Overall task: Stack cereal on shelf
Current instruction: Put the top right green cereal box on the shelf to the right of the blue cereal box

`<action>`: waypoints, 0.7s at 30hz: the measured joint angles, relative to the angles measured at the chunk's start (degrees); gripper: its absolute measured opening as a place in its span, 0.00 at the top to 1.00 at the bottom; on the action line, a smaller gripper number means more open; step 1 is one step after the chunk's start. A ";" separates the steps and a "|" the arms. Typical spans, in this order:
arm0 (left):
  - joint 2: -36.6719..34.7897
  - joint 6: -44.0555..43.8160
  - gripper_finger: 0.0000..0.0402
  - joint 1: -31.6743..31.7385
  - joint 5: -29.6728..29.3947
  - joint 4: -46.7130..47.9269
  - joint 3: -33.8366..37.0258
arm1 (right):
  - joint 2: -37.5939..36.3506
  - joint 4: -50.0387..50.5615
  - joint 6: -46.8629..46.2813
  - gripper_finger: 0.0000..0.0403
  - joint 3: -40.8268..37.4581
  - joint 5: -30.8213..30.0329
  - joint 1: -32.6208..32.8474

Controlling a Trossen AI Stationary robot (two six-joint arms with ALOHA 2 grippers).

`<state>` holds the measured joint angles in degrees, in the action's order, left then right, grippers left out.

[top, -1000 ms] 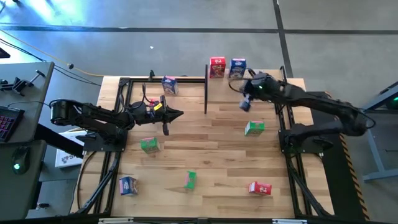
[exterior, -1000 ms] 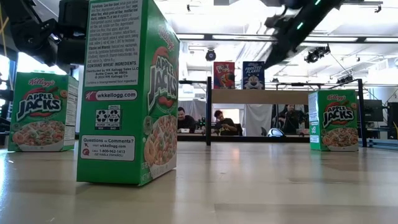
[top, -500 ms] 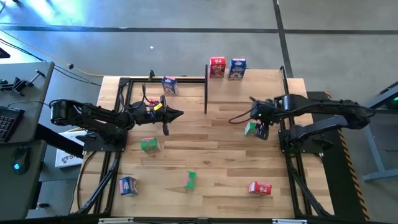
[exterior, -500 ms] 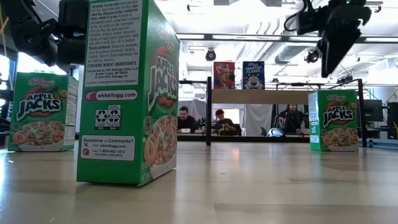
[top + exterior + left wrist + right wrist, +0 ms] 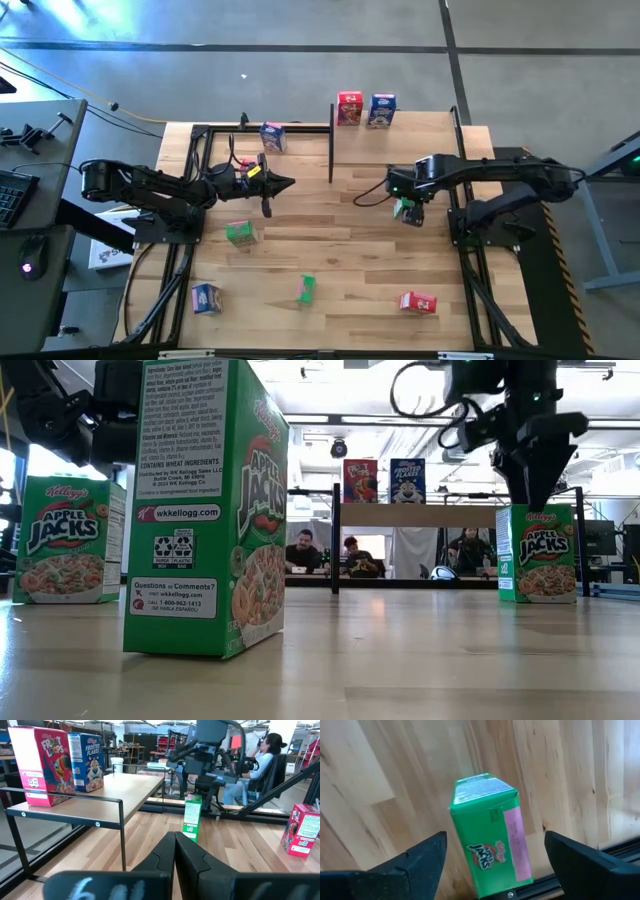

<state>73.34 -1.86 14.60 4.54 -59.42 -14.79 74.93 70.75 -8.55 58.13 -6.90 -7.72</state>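
Note:
The shelf (image 5: 425, 135) stands at the table's far right, with a red cereal box (image 5: 349, 108) and a blue one (image 5: 381, 108) upright on its board. A green cereal box (image 5: 487, 835) stands upright on the table near the right edge (image 5: 537, 553). My right gripper (image 5: 495, 851) hangs open just above it, pointing down, one finger on either side of the box top and clear of it. My left gripper (image 5: 288, 183) is shut and holds nothing; it hovers left of the table's middle, pointing toward the right.
More cereal boxes stand or lie about the table: blue (image 5: 272, 136) at the far left, green (image 5: 239, 233) left of centre, blue (image 5: 206, 297), green (image 5: 306, 289) and red (image 5: 418, 302) along the near side. People sit in the room beyond the table (image 5: 300, 550).
My right gripper has come away from the shelf, near the blue box, toward the table's near edge and down. It has tipped over to point downward and now hangs over the green box at the right. The boxes have not moved.

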 joint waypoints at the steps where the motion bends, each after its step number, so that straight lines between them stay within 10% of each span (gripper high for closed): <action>1: 0.00 0.01 1.00 0.01 -0.02 0.00 0.00 | 0.40 0.10 0.02 0.23 0.00 -0.11 -0.33; 21: 0.00 -0.01 1.00 -0.01 0.00 0.04 0.00 | -0.12 -0.13 3.20 0.62 -1.65 4.56 -3.14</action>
<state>73.34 -1.87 14.59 4.54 -59.37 -14.79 74.81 70.62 -5.34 56.48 -2.34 -10.85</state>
